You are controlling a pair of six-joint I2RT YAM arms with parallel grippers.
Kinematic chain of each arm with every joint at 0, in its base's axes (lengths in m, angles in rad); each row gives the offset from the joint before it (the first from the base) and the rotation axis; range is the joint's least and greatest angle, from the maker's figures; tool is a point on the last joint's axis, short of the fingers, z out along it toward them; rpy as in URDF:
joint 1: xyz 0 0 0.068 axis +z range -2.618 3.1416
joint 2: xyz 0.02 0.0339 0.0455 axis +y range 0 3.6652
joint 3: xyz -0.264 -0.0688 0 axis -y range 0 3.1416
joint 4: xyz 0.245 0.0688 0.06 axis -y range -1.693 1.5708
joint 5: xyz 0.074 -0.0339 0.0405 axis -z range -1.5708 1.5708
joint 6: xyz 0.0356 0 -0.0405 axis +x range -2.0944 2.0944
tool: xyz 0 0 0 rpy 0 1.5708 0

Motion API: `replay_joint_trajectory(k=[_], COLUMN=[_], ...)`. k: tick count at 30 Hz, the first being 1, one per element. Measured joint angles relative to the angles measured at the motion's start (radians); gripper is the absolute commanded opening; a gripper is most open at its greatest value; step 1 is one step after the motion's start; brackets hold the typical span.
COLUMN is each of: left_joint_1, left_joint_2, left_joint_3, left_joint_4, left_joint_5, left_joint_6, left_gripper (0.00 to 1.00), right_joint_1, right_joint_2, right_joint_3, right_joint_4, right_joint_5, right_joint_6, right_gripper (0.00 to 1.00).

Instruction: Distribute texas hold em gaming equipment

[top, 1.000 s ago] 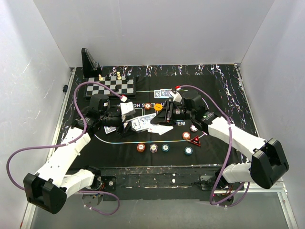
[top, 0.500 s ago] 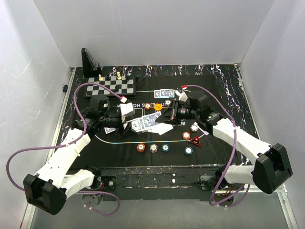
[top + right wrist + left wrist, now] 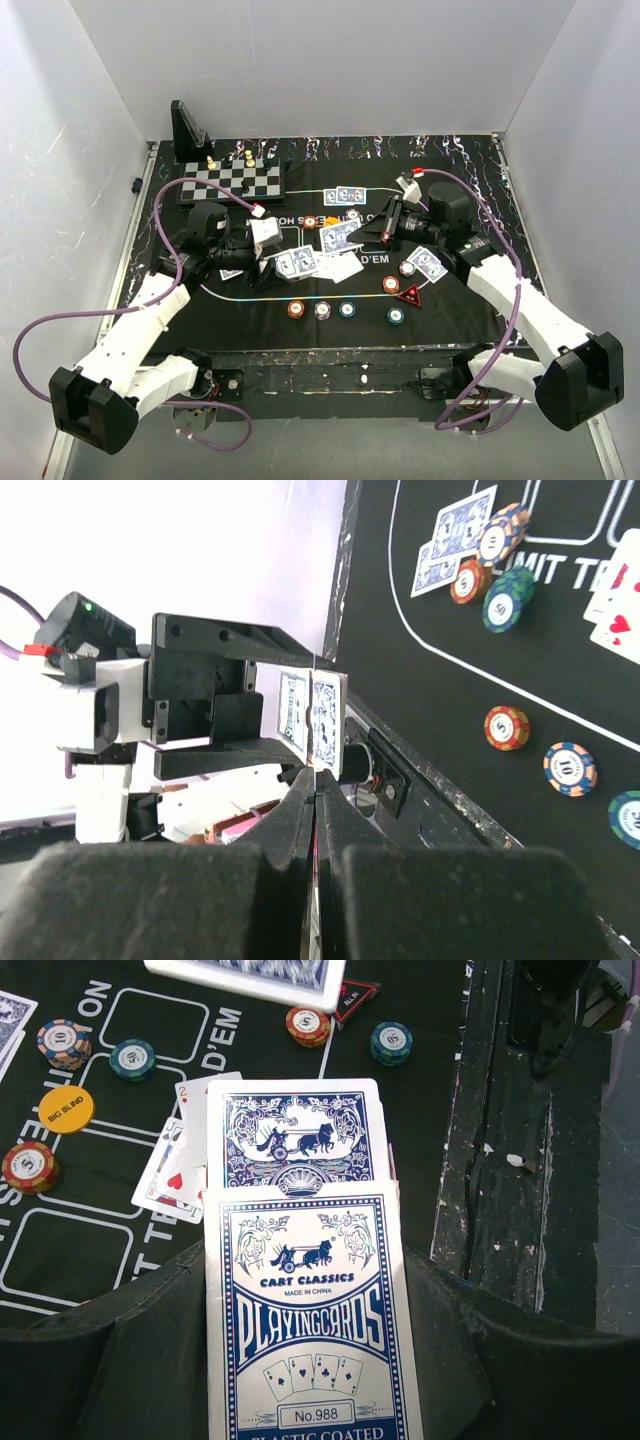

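Observation:
My left gripper (image 3: 262,252) (image 3: 305,1295) is shut on a blue-and-white playing-card box (image 3: 300,1330), with a blue-backed card (image 3: 300,1135) sticking out of its far end. My right gripper (image 3: 368,232) (image 3: 318,775) is shut on a single blue-backed card (image 3: 340,237) (image 3: 328,720), held above the black felt mat (image 3: 460,200) just right of the box. Poker chips (image 3: 322,309) lie in a row near the front. More chips (image 3: 391,284) and a red triangular marker (image 3: 411,295) sit to the right. A yellow disc (image 3: 331,222) lies by an orange chip (image 3: 310,222).
A black-and-white chessboard (image 3: 232,182) with pieces stands at the back left, a black stand (image 3: 188,128) behind it. Dealt cards lie face down at the back centre (image 3: 347,195), right (image 3: 428,264) and left (image 3: 232,272). Face-up cards (image 3: 185,1160) lie mid-mat. White walls enclose the table.
My right gripper drew a card away from the deck to the right and back, then finished closing on it. The left arm held the box almost still.

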Motion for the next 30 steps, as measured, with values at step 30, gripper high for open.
replay_joint_trajectory(k=[30], left_joint_1=[0.0], left_joint_2=[-0.018], left_joint_3=[-0.006], left_joint_4=[-0.002], left_joint_5=[0.005], left_joint_6=[-0.015], left_gripper=[0.25], right_joint_1=[-0.029], right_joint_2=[0.52], right_joint_3=[-0.048], right_joint_4=[0.024], right_joint_5=[0.045], right_joint_6=[-0.224], right_gripper=[0.01])
